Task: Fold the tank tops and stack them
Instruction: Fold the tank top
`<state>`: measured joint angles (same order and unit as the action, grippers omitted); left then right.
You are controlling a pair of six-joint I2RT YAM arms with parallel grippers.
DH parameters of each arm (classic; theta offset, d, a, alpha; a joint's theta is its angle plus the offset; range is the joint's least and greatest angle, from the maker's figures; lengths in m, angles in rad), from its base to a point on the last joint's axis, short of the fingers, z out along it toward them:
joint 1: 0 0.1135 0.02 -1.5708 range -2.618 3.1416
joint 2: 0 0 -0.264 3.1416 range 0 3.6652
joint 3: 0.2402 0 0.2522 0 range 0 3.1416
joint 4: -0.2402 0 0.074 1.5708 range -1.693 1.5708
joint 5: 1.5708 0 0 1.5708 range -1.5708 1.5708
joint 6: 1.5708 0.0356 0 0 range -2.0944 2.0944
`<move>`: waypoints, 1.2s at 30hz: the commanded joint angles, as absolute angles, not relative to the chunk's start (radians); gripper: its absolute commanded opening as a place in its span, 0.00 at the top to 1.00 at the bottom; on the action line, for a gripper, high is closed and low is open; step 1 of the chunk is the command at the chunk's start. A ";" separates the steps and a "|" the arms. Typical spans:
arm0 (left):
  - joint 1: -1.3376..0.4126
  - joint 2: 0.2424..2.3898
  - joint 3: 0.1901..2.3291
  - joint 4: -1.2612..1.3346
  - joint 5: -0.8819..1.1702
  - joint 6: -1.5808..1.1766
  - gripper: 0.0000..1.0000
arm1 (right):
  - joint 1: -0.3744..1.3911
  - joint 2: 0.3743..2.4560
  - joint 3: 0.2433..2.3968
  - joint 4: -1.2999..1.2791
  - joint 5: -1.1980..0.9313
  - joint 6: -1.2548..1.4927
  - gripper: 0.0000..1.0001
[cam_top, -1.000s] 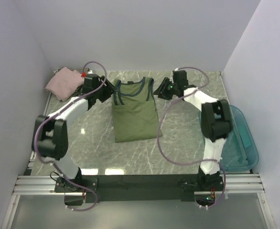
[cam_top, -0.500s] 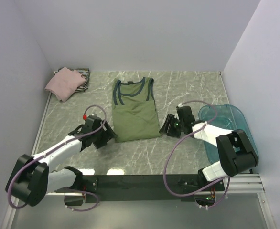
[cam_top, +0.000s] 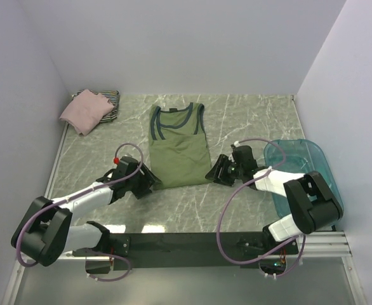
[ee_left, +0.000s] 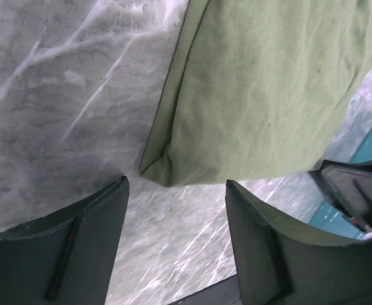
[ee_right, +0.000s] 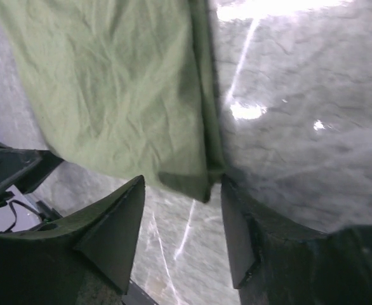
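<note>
The olive-green tank top [cam_top: 179, 149] with navy trim lies flat in the middle of the table, folded narrow, neck at the far end. My left gripper [cam_top: 149, 182] is open and empty at its near-left hem corner [ee_left: 157, 168], not touching it. My right gripper [cam_top: 214, 170] is open and empty at the near-right hem corner [ee_right: 195, 185], which lies between the fingertips. The pale pink tank top [cam_top: 84, 112] lies folded on the striped one [cam_top: 110, 100] at the far left corner.
The translucent teal tub [cam_top: 313, 175] stands at the right edge beside the right arm. Grey walls close the far side and both sides. Purple cables loop over both arms.
Both grippers came down from the shirt's shoulders to its near hem a second ago. In the last half second each has edged closer to its hem corner.
</note>
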<state>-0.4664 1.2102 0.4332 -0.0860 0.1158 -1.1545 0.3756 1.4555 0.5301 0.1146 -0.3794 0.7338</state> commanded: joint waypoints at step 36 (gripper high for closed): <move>-0.825 0.996 0.505 -0.557 -0.133 -1.345 0.99 | 0.758 1.096 0.463 -0.244 -0.189 0.775 1.00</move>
